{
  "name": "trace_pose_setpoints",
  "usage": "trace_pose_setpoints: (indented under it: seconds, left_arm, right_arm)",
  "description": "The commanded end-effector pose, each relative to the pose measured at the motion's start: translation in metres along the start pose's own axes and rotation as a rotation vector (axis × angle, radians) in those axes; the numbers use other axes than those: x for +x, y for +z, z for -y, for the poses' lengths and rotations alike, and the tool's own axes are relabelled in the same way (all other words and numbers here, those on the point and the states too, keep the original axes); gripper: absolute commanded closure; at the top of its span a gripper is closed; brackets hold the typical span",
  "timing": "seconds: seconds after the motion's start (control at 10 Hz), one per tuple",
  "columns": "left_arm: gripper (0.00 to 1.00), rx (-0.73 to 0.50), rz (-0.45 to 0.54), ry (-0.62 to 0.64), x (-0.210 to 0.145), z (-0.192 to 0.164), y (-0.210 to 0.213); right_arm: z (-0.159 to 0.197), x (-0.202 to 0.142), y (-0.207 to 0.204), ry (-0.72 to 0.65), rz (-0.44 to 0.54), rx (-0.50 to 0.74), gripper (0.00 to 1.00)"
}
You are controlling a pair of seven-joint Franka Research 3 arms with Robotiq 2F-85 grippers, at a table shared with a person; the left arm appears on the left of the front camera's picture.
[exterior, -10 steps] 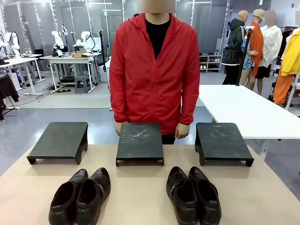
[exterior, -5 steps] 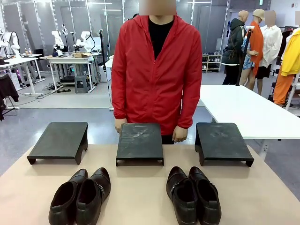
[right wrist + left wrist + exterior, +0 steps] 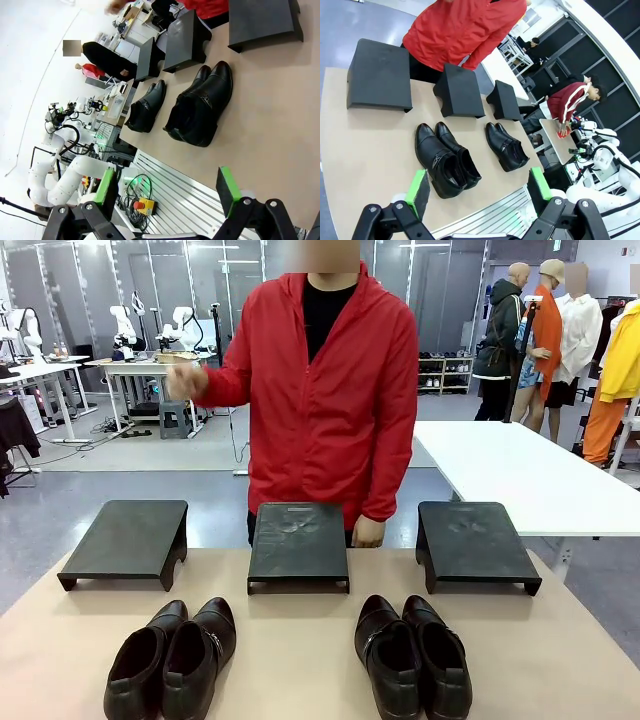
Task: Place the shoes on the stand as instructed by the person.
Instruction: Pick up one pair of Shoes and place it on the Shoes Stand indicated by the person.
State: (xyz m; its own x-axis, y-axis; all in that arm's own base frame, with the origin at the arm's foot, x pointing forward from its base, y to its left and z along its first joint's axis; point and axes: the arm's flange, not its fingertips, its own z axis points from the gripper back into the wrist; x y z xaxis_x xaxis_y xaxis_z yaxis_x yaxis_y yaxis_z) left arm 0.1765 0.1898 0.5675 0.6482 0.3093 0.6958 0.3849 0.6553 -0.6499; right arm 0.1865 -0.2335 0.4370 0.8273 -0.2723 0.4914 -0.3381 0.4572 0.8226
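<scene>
Our left claw (image 3: 478, 189) hangs with its jaws spread as wide as they go and nothing between them. Our right claw (image 3: 167, 190) is the same, wide and empty. Both sit back by the near edge of the tabletop (image 3: 300, 635), touching nothing on it.

Ahead of the left claw lies the left pair of shoes (image 3: 447, 160), at the near edge toward the near-left corner, its two shoes touching side by side. The right pair of shoes (image 3: 197, 117) lies likewise ahead of the right claw, at the near edge toward the right. Each pair's long axis runs from near edge to far edge, heels toward us and toes toward the stands, leaning a little toward the table's middle. So each arm is nearer its own pair, and we judge a grasp must close across the shoes' width.

Farther out, three black stands line the far edge: the left stand (image 3: 127, 540), middle stand (image 3: 298, 543) and right stand (image 3: 472, 542), all bare on top.

Beyond them the person (image 3: 335, 400) stands behind the middle stand, a high hand (image 3: 183, 380) blurred at chest height toward the left, a low hand (image 3: 368, 532) just behind the middle stand. We cannot tell which stand is meant.
</scene>
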Motion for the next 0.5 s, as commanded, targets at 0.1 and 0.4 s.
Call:
trace_pose_setpoints:
  seconds: [0.1, 0.4]
  left_arm:
    - [0.00, -0.009, 0.000, -0.008, 0.0020, 0.0015, -0.0010]
    - [0.00, -0.009, 0.000, -0.008, 0.0020, 0.0015, -0.0010]
  right_arm:
    - [-0.0001, 0.0012, 0.0017, 0.023, 0.010, 0.008, 0.00]
    - [-0.0001, 0.0012, 0.0017, 0.023, 0.010, 0.008, 0.00]
